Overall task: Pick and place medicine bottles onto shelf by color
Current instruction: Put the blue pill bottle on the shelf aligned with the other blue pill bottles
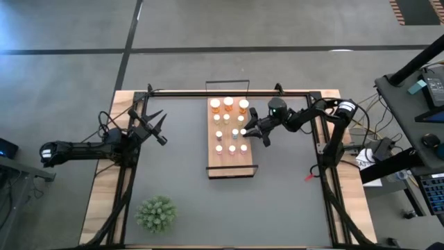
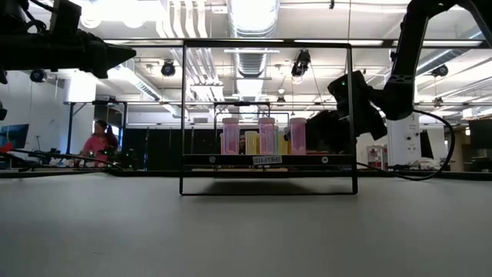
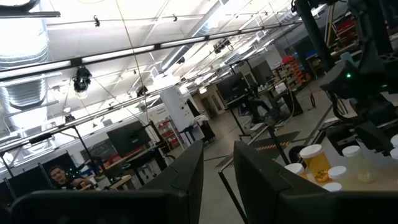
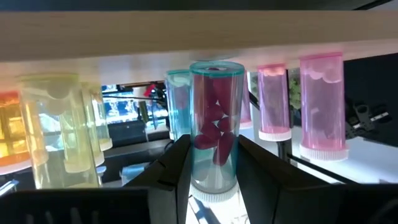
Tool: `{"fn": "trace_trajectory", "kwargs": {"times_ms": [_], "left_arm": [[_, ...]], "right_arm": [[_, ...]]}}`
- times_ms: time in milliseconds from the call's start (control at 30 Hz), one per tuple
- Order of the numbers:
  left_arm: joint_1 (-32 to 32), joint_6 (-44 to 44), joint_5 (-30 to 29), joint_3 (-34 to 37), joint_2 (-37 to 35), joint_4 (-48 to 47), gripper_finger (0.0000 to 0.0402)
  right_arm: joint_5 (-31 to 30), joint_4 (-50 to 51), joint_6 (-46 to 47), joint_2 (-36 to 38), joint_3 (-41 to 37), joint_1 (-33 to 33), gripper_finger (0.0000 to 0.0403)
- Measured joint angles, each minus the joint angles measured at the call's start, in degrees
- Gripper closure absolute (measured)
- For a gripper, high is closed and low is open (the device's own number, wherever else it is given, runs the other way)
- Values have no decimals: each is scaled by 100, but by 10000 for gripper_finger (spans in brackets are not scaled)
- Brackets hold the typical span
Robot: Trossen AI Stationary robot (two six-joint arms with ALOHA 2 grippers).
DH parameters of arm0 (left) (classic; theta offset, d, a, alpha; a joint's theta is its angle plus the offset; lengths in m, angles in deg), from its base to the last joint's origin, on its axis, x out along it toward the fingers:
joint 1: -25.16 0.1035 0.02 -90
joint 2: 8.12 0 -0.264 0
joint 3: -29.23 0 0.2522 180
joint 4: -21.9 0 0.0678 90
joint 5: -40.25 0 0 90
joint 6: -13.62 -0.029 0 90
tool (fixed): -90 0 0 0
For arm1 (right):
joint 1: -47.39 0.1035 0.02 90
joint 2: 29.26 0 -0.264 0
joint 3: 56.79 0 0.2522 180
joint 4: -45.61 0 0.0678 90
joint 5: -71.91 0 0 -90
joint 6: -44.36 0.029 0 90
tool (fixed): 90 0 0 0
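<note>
The right claw (image 1: 244, 131) is over the right edge of the long light-wood shelf with thin black wire ends (image 1: 232, 171), and its two dark fingers (image 4: 169, 171) are shut on a slim teal medicine bottle with dark red pills inside (image 4: 215, 127). In the right wrist view the bottle stands along the line between the fingers, its long axis upright to the shelf board and its white cap end at the claw side. So the bottle lies right in the grip, and the coming move seems to turn on how it stands relative to the board beneath it and to its neighbours: another teal bottle (image 4: 178, 102) is just behind it, pink bottles (image 4: 321, 106) are near on one side, pale yellow ones (image 4: 57, 127) on the other. These crowd the claw closely, and any sideways shift could knock one over. From above, the shelf carries rows of white-capped bottles, with the wider orange ones (image 1: 229, 104) at its far end. The left claw (image 1: 154, 125) waits well apart, over the grey surface (image 1: 180, 201) to the left of the shelf, its fingers open and empty. A green spiky plant (image 1: 156, 213) sits near the front left of the surface, out of the way.
</note>
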Motion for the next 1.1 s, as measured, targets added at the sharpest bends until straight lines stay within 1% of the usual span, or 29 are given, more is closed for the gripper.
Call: {"fn": "trace_trajectory", "kwargs": {"times_ms": [467, 733, 1100], "left_arm": [[1, 0, 2, 0, 1, 0, 330], [0, 0, 1, 1, 1, 0, 330], [-1, 0, 0, 1, 1, 0, 330]], "right_arm": [[-177, -1, 0, 4, 2, 18, 302], [-225, 42, 34, 2, 0, 18, 272], [-217, 20, 56, 2, 0, 18, 269]]}}
